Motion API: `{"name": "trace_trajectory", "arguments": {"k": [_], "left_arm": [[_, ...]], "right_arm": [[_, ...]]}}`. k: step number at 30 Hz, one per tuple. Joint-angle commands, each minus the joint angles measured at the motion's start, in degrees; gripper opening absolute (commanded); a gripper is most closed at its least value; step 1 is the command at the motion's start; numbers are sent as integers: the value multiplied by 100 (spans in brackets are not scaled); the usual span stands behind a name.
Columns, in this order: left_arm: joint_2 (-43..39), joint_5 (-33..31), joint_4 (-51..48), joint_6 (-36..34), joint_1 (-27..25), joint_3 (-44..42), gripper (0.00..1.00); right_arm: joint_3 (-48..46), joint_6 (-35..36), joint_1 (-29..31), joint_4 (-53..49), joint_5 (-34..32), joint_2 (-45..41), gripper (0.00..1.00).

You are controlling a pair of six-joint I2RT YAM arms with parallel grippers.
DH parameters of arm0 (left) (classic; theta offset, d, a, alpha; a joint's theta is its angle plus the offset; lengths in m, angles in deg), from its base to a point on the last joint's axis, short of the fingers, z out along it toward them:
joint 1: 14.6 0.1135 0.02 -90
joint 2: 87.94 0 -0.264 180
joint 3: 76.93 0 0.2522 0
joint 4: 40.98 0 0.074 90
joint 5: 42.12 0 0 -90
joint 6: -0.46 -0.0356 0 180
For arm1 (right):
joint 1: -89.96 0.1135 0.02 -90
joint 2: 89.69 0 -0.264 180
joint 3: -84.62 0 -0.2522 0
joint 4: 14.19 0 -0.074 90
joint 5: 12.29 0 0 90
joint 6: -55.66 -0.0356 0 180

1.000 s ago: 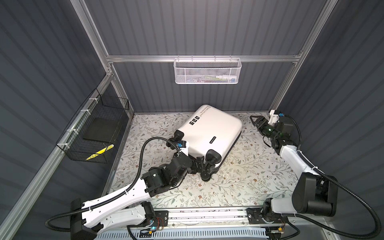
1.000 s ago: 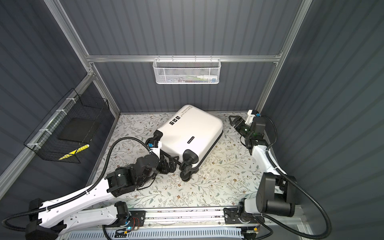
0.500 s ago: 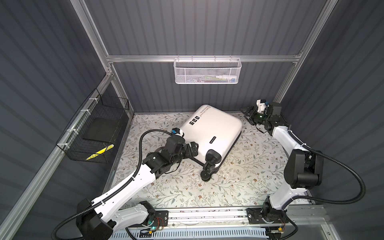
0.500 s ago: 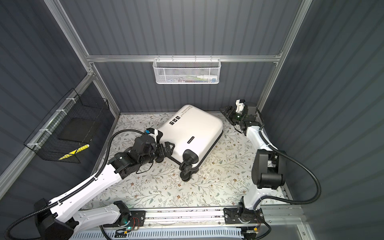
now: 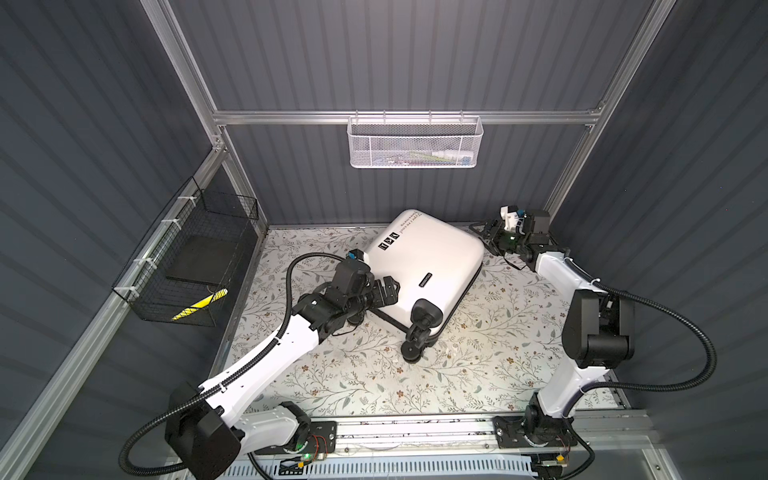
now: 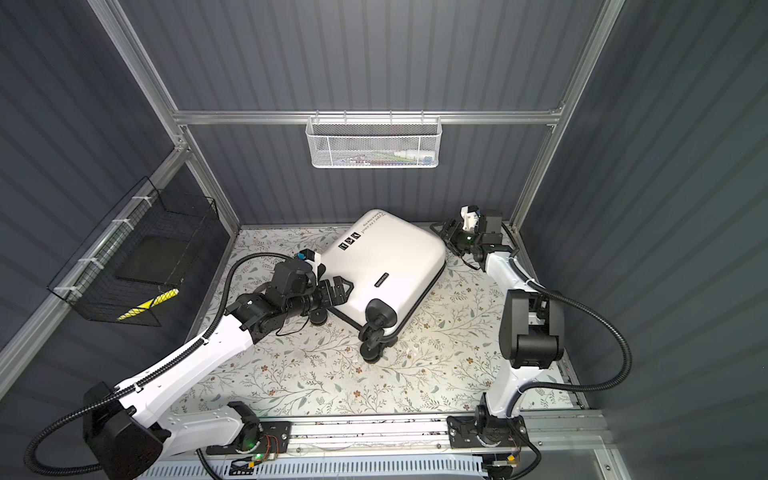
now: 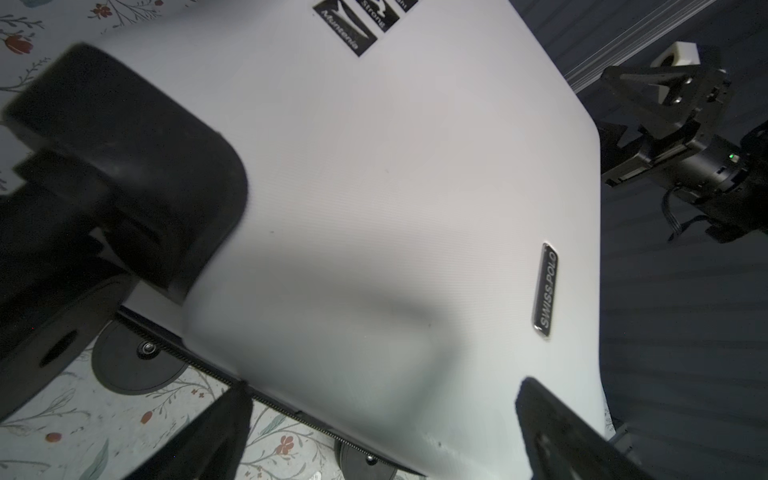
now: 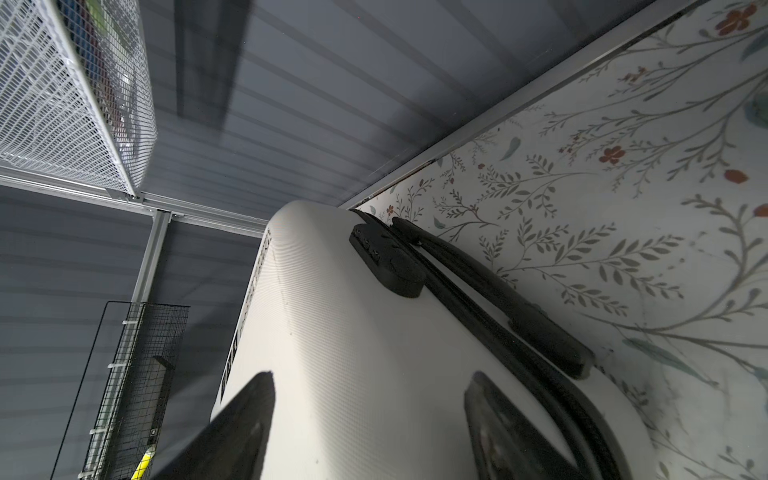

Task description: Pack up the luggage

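- Two grippers flank the luggage (image 5: pixel 428 257), which lies shut and flat on the floral tabletop (image 5: pixel 478 357), white shell up, between them in both top views.
- The left gripper (image 5: pixel 384 291) sits at the luggage's wheel end with its jaws spread wide. In its wrist view the shell fills the space ahead of and between the fingers (whether either pad presses it, I cannot tell).
- Close beside one left finger looms a black wheel housing (image 7: pixel 137 166). Farther out ahead of the other finger is a "SWISS POLO" badge (image 7: pixel 546 291).
- One wheel pair (image 5: pixel 415 345) juts onto the tabletop off to the side of the left gripper, apart from it.
- The right gripper (image 5: pixel 484 235) is at the opposite corner, jaws apart, with the rounded shell corner between its fingers. Contact cannot be made out.
- Ahead of the right gripper, along the luggage's edge, runs the black handle (image 8: pixel 548 340) beside the zipper trim.
- Well above and beyond both grippers, a white mesh basket (image 5: pixel 413 143) hangs on the back rail.
- A black wire basket (image 5: pixel 187 266) hangs on the side wall, out past the left arm.
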Motion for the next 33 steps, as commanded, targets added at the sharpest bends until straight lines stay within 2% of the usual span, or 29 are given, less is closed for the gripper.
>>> {"name": "trace_trajectory", "arguments": {"k": [1,7,11,20,22,26,28,33], "left_arm": [[198,230,241,-351,109,316,100],[445,390,225,-666,416,553,100],[712,590,174,-971,610,859,100],[1690,1080,-104,-1604,1006,1963,100],[1931,1156,-192,-1708,1070,2456,100],[2251,1199,-368,-1854,1121,3014,100],[2341,1143,-461,-1927,1156,3247,100],[2318,1042,-537,-1930,1244,3461,100]], "right_arm": [[-314,24,194,22,443,-258,69],[-1112,-33,439,429,353,-752,61],[-1799,-132,652,864,241,-1165,58],[-3363,-245,1500,1434,-118,-2296,57],[-3780,-336,1693,1552,-227,-2699,57],[-4444,-431,1822,1451,-416,-3668,61],[-4630,-285,1819,1010,-710,-4351,66],[-4545,91,1759,-5,-1327,-5306,77]]}}
